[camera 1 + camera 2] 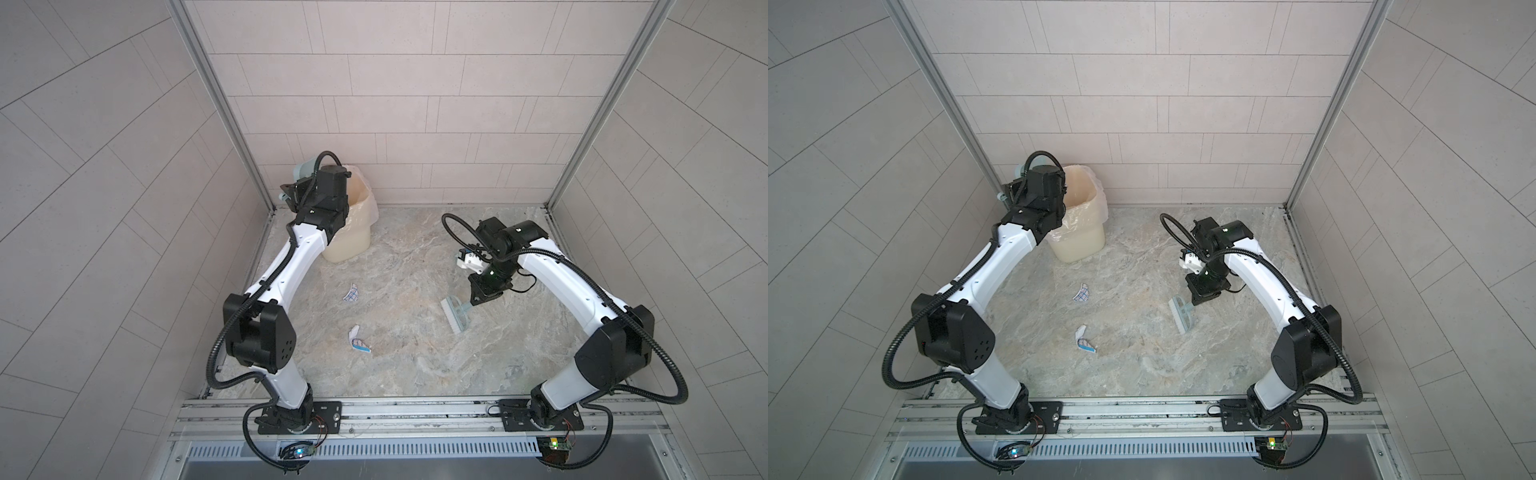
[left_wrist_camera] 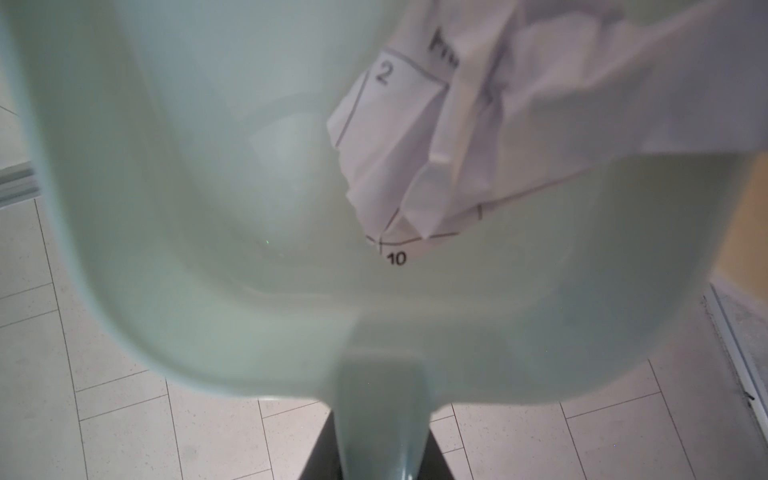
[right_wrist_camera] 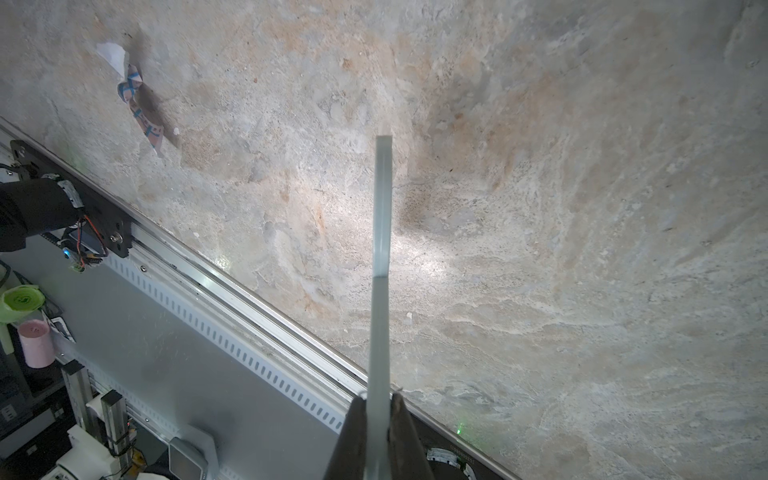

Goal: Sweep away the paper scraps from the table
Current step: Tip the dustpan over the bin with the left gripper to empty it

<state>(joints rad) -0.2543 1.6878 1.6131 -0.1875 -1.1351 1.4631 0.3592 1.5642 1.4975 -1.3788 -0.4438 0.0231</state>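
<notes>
Two paper scraps with blue grid print lie on the table (image 1: 415,365) left of centre, one (image 1: 351,294) (image 1: 1080,293) farther back and one (image 1: 359,340) (image 1: 1084,340) nearer; the right wrist view shows one scrap (image 3: 137,97). My left gripper (image 1: 297,193) (image 2: 380,449) is shut on the handle of the pale blue dustpan (image 1: 305,168) (image 2: 208,208), raised at the back left beside the bin. A crumpled white printed scrap (image 2: 457,124) lies inside the pan. My right gripper (image 1: 476,301) (image 3: 378,401) is shut on the pale blue brush (image 1: 455,313) (image 3: 382,208), right of centre, bristles toward the table.
A cream bin (image 1: 353,224) (image 1: 1077,216) lined with a clear bag stands in the back left corner against the tiled wall. A metal rail (image 1: 415,409) carrying both arm bases runs along the table's front edge. Metal posts frame the back corners.
</notes>
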